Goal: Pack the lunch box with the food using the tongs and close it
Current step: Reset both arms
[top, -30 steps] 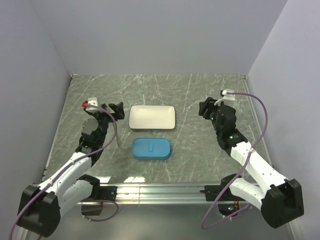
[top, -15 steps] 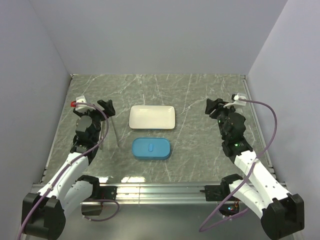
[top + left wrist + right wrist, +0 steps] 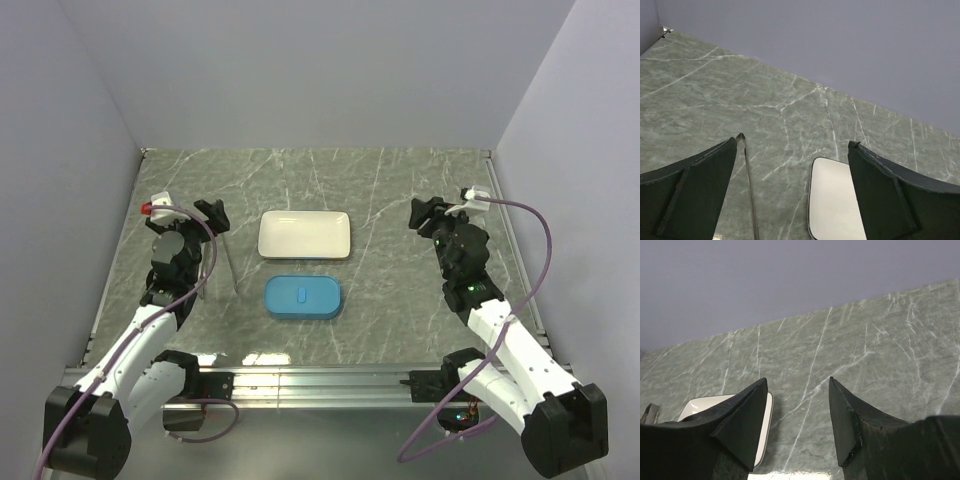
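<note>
Well: both grippers empty, box lidded, tongs loose on the table

My left gripper (image 3: 794, 142) is spread wide with nothing in it. My right gripper (image 3: 797, 380) is part-spread and also grips nothing. The tongs (image 3: 749, 195) lie flat on the marble table (image 3: 790, 100), just beside one of my left fingers (image 3: 695, 190), tips pointing toward me. The lunch box (image 3: 303, 314) sits with its lid (image 3: 318, 296) on, between my two sets of fingers and nearer the arm bases. The white plate (image 3: 305, 235) just beyond it looks bare. I see no food anywhere, so it's probably inside the box, but I can't confirm that.

Risks:
- The tongs are thin and flat on stone, so a grab from above could skid off, or catch one leg and splay them.
- If the food isn't packed, the lid must come off first, and its small centre tab is easy to slip on.
- A low left finger could nudge the tongs toward the plate.
</note>
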Motion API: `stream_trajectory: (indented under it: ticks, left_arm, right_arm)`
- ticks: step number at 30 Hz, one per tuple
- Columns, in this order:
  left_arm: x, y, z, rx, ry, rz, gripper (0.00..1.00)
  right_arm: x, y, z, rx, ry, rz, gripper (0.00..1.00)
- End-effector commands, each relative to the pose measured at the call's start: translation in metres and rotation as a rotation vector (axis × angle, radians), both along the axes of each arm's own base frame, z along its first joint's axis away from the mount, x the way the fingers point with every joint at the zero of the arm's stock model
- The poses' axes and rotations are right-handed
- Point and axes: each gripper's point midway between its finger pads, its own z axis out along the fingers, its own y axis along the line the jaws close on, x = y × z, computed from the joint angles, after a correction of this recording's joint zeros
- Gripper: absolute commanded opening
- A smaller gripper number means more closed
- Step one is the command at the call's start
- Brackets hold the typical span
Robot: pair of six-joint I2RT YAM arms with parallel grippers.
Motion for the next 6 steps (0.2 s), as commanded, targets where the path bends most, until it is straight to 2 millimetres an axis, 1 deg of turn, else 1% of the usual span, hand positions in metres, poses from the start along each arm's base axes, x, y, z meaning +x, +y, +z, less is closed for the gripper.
stream_trajectory:
  ticks: [1, 6]
  left_arm:
    - [0.0039, 0.0012, 0.0260, -0.004, -0.060, 0.005, 0.99]
    - [0.0057, 0.0003, 0.0247, -0.004, -0.057, 0.003, 0.99]
  right_arm:
    - [0.0031, -0.0003, 0.0108, -0.005, -0.031, 0.002, 0.60]
    - [0.0041, 0.0001, 0.0099, -0.009, -0.029, 0.004, 0.60]
